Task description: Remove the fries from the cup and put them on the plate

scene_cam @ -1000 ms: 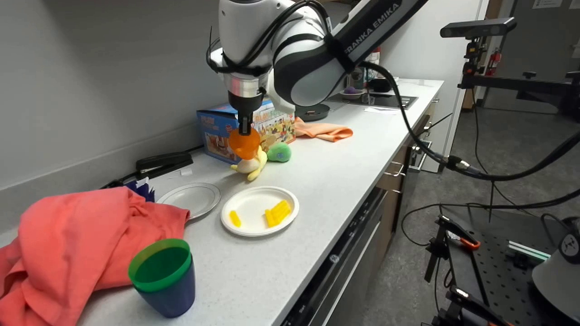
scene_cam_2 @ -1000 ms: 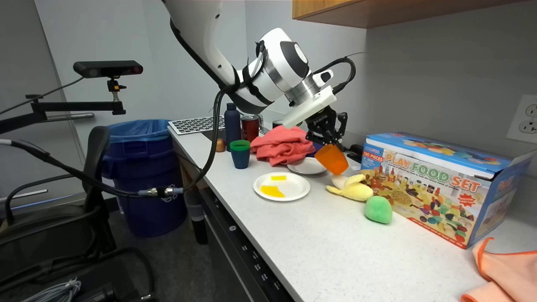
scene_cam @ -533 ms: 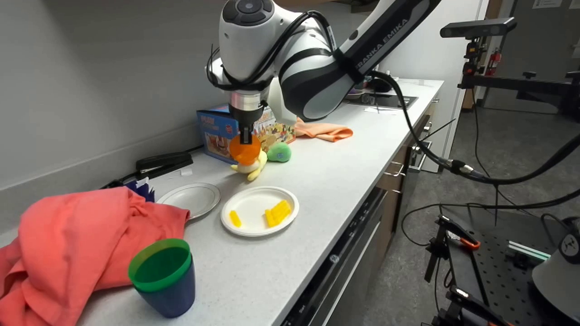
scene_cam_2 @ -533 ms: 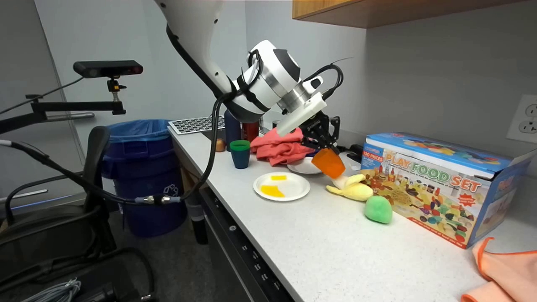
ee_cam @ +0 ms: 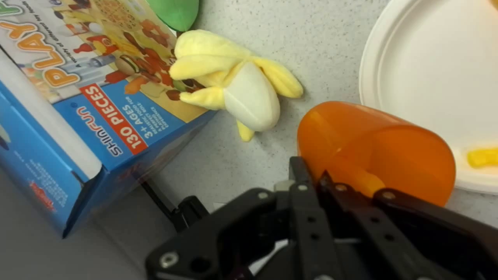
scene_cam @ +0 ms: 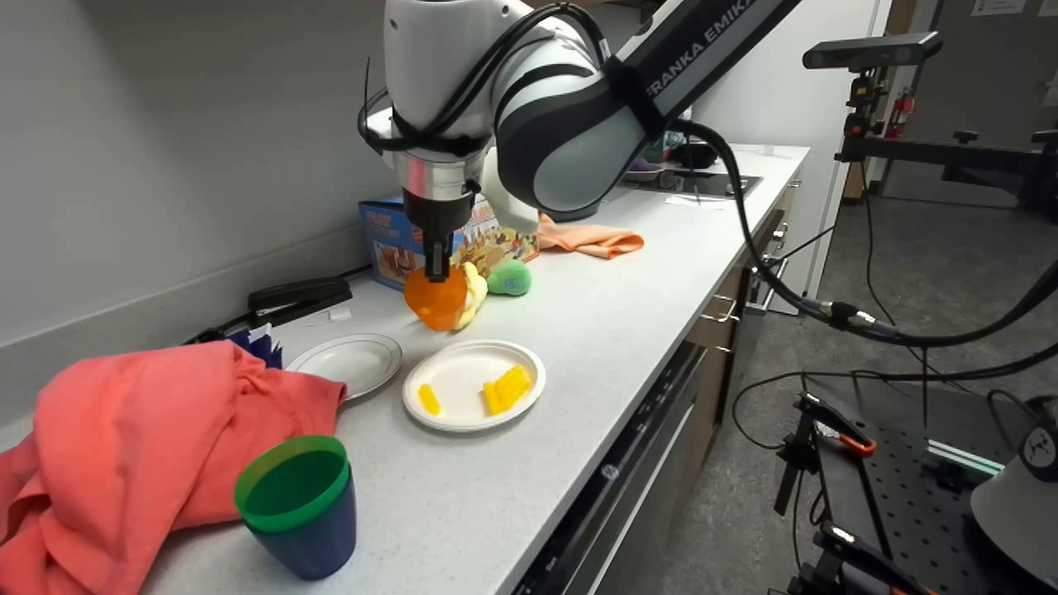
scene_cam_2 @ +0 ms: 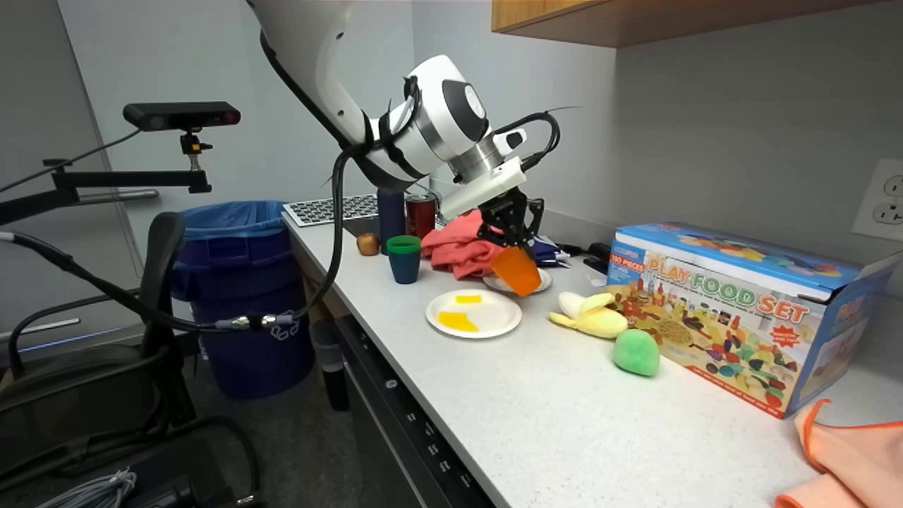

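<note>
The orange cup (scene_cam: 434, 303) is held tilted above the counter, beside the plate, in both exterior views (scene_cam_2: 517, 273). My gripper (scene_cam: 436, 271) is shut on the cup's wall, with one finger inside and one outside in the wrist view (ee_cam: 313, 173). The cup's mouth (ee_cam: 408, 159) points toward the plate there, and a fry (ee_cam: 371, 182) shows inside, partly hidden by the finger. The white plate (scene_cam: 450, 368) lies flat on the counter (scene_cam_2: 497, 310). Several fries (scene_cam: 510, 388) lie together on it, and a single fry (scene_cam: 429, 399) lies apart.
A second white dish (scene_cam: 351, 364) is beside the plate, near a red cloth (scene_cam: 190, 413). A yellow banana toy (scene_cam_2: 596, 321), a green toy (scene_cam_2: 636, 353) and a play food box (scene_cam_2: 719, 310) stand near the wall. A green and blue cup (scene_cam: 302, 512) stands near the counter's edge.
My gripper and the orange cup have moved lower and away from the banana toy, toward the second dish's side. The fries on the plate have not moved.
</note>
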`<state>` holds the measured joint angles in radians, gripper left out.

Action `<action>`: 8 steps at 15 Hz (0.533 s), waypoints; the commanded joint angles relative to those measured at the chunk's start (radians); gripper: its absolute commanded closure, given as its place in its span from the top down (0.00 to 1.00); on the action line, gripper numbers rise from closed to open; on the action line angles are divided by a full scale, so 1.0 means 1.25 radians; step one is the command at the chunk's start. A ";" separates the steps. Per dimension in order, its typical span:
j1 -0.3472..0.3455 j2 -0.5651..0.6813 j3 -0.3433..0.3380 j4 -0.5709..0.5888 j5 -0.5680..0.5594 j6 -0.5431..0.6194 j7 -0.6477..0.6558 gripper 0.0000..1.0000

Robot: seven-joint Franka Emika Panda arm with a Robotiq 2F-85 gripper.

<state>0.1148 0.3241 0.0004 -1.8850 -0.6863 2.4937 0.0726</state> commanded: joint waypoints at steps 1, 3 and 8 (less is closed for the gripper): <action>0.000 -0.052 0.004 -0.025 0.016 -0.007 -0.025 0.01; -0.005 -0.071 0.010 -0.032 0.031 -0.008 -0.035 0.01; -0.006 -0.091 0.015 -0.037 0.064 -0.014 -0.043 0.01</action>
<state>0.1154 0.2433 0.0057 -1.9112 -0.6556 2.4937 0.0586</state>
